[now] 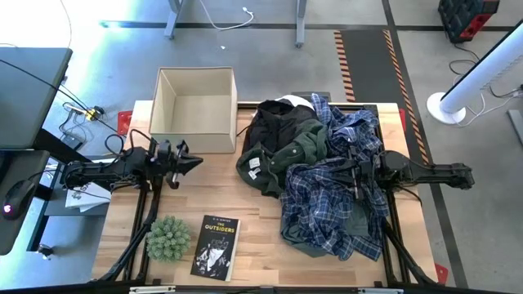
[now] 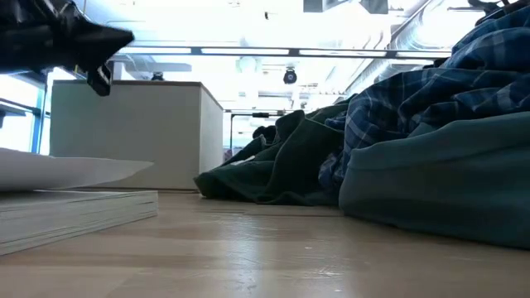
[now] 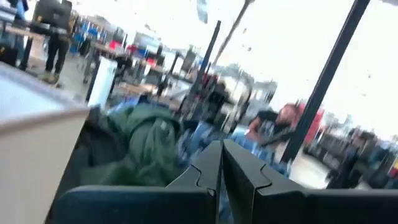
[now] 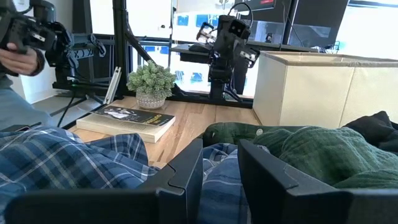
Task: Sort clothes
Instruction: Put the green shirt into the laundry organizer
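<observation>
The clothes lie in a heap on the table's right half. A black garment and a white garment lie at the far side, and a dark green jacket lies in the middle. Blue-and-white plaid shirts lie on top, over a grey-green shirt at the near edge. My right gripper is open, level over the plaid shirts, pointing toward the table's left. My left gripper is shut and empty, in the air near the box, pointing at the heap. My right gripper has plaid cloth showing in the gap between its two fingers, which lie level and point toward the table's left. I cannot tell whether the fingers touch the cloth.
A tan cardboard box stands open at the far left. A book and a small potted plant lie at the near left. Bare wood shows between my left gripper and the heap. A person's hand shows beyond the table.
</observation>
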